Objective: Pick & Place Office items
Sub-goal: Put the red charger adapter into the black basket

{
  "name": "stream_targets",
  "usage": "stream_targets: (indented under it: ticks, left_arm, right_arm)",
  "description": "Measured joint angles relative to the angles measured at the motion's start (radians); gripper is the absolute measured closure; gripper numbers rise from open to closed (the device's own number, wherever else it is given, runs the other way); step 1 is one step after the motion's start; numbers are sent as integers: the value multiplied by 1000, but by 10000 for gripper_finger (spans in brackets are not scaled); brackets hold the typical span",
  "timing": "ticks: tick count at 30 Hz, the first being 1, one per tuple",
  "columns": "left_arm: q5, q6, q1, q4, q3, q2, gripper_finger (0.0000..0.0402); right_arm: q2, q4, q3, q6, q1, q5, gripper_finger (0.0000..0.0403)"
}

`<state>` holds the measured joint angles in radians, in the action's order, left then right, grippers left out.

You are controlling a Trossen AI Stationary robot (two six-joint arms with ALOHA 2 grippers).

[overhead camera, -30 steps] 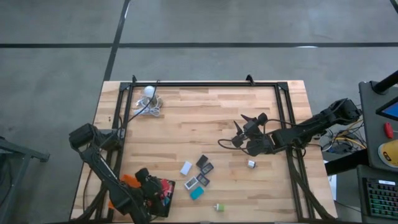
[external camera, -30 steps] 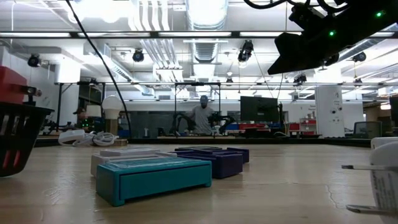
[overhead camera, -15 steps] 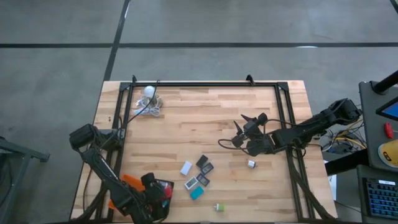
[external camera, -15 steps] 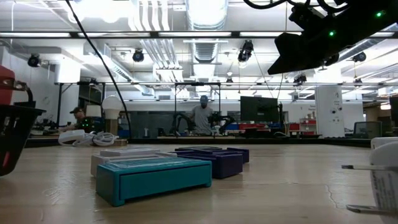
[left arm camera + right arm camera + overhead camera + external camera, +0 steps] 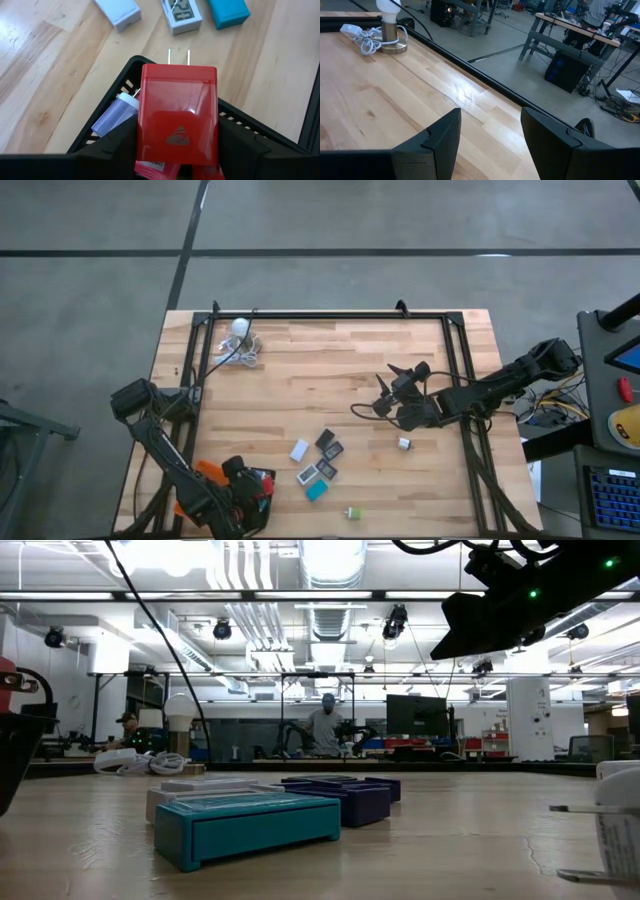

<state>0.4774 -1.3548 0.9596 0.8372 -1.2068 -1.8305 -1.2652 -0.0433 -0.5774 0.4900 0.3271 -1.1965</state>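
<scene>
One red plug (image 5: pixel 178 120), clamped in the left gripper (image 5: pixel 243 498), is over the black tray (image 5: pixel 107 120) at the table's near-left corner. Release is likely next. Right gripper (image 5: pixel 490 132) waits empty, fingers apart.

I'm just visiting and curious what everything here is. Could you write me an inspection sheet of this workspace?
Surface: wooden table, black frame.
Job's things: small pieces mid-table, including teal block, white block, green piece; red plug adapter over black tray.
Clutter: white bulb lamp.
Tools: left tool shut on red plug adapter; right tool open, empty, raised.
Cables: lamp's coiled cord.
Surroundings: concrete floor; a person far behind.
</scene>
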Motion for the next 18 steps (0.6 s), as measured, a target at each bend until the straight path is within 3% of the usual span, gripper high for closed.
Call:
stream_targets:
  ticks: [7, 18]
  left_arm:
    - [0, 5, 1, 0, 0, 2, 180]
    - [-23, 0, 1, 8, 6, -2, 119]
  right_arm:
    - [0, 0, 0, 0, 0, 0, 199]
    - [0, 0, 0, 0, 0, 0, 199]
